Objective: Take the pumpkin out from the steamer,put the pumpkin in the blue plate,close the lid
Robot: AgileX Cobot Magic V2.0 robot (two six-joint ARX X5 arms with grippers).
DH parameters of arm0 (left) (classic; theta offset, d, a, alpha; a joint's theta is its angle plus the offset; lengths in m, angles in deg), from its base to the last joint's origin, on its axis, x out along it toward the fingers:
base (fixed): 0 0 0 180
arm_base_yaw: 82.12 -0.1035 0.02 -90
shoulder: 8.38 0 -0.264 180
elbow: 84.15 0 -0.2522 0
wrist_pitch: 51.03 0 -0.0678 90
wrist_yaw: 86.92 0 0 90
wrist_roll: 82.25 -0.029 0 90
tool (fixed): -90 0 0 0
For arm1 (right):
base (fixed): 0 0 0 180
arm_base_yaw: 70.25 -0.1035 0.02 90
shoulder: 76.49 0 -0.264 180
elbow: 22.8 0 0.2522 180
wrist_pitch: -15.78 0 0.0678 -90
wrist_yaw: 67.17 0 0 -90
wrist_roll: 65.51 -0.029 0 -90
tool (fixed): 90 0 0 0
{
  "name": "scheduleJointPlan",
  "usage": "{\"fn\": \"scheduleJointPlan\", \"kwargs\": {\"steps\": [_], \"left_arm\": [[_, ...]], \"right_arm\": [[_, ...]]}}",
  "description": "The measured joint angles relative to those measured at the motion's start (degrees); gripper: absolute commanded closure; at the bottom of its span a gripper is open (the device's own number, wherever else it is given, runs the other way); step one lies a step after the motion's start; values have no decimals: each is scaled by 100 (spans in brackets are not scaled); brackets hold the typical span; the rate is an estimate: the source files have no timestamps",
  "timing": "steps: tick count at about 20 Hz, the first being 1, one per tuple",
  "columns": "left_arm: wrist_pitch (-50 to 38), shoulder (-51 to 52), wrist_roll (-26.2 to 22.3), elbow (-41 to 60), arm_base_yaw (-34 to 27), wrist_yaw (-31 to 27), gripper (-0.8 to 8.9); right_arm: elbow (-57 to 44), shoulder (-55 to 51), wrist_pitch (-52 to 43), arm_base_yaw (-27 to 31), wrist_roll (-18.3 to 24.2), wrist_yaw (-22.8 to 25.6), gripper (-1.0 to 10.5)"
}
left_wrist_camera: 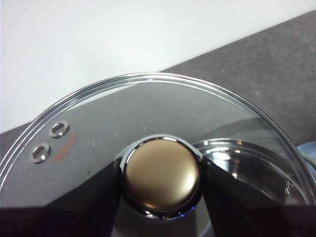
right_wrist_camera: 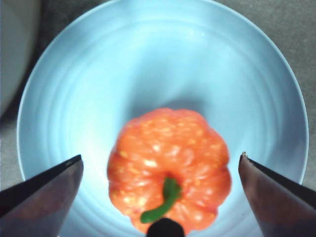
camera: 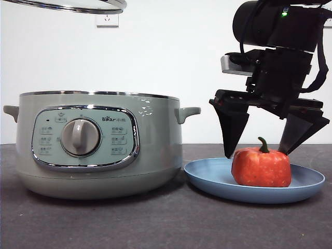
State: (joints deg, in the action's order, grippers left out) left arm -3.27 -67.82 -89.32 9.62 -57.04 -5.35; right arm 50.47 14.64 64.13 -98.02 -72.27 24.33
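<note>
The orange-red pumpkin (camera: 261, 167) with its green stem stands upright in the blue plate (camera: 207, 179), to the right of the steamer (camera: 93, 145). My right gripper (camera: 257, 150) is open, its jaws spread on either side of the pumpkin and apart from it; the right wrist view shows the pumpkin (right_wrist_camera: 170, 168) on the blue plate (right_wrist_camera: 163, 59), with my right gripper (right_wrist_camera: 160, 160) wide around it. My left gripper (left_wrist_camera: 160, 175) is shut on the knob of the glass lid (left_wrist_camera: 148, 108), which hangs high above the steamer; only the lid's rim (camera: 72, 5) shows in the front view.
The steamer stands open on a dark grey table (camera: 166, 223), close beside the plate. A white wall with a socket (camera: 107, 19) lies behind.
</note>
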Motion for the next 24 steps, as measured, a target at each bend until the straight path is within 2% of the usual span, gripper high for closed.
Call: {"fn": "scheduleJointPlan", "kwargs": {"steps": [3,5,12,18,24], "left_arm": [[120,0,2,17,0,190,822],[-136,15,52,197,0,409,822],[-1213,-17,636,1762,0,844,822],[-1659,-144,815,1805,7,883,822],[-1917,-903,940,1805,59,1185,822]], "right_arm": [[0,-238,2,0,2,-2,382],[0,-717,-2,0,0,-2,382],[0,-2758,-17,0,-55,-2,383],[0,-3954,-13,0,-278,-2,383],[0,-4286,221,0,-433,-2,383]]}}
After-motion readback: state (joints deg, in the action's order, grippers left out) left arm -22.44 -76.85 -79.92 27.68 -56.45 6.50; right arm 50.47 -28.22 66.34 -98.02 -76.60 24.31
